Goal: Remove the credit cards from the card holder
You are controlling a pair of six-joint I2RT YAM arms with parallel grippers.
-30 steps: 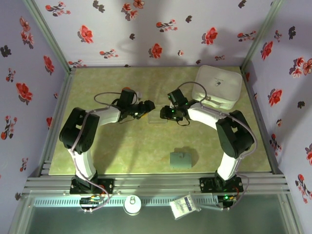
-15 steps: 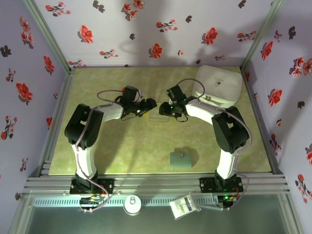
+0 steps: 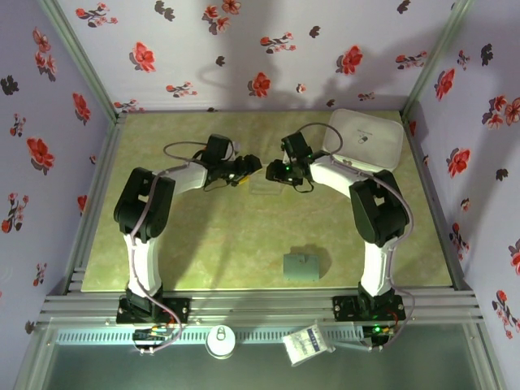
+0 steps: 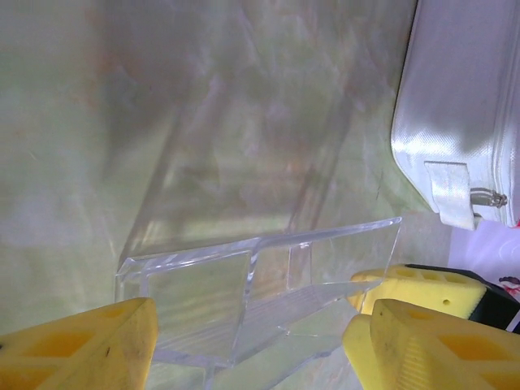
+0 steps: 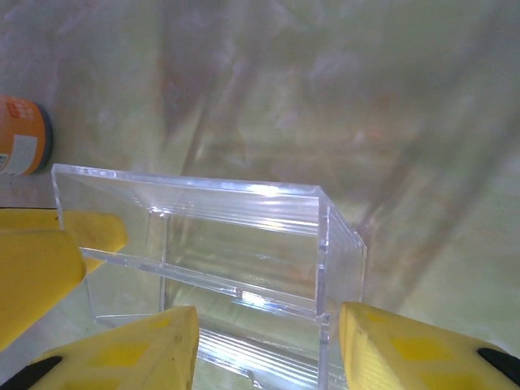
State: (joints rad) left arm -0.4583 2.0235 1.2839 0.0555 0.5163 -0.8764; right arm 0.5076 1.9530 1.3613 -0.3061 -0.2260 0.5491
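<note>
Top external: the card holder (image 3: pixel 301 266) lies near the table's (image 3: pixel 203 244) front edge, well apart from both arms. Left wrist: the left claw (image 4: pixel 248 345) clamps a clear box (image 4: pixel 260 284). Right wrist: the right claw (image 5: pixel 268 349) clamps it too — the holder seems untouched. Next, probably, set the box aside and reach for the holder.

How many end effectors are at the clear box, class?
2. The left end effector reaches the clear box from the left, the right end effector from the right; each has fingers either side of it. None looks hidden.
</note>
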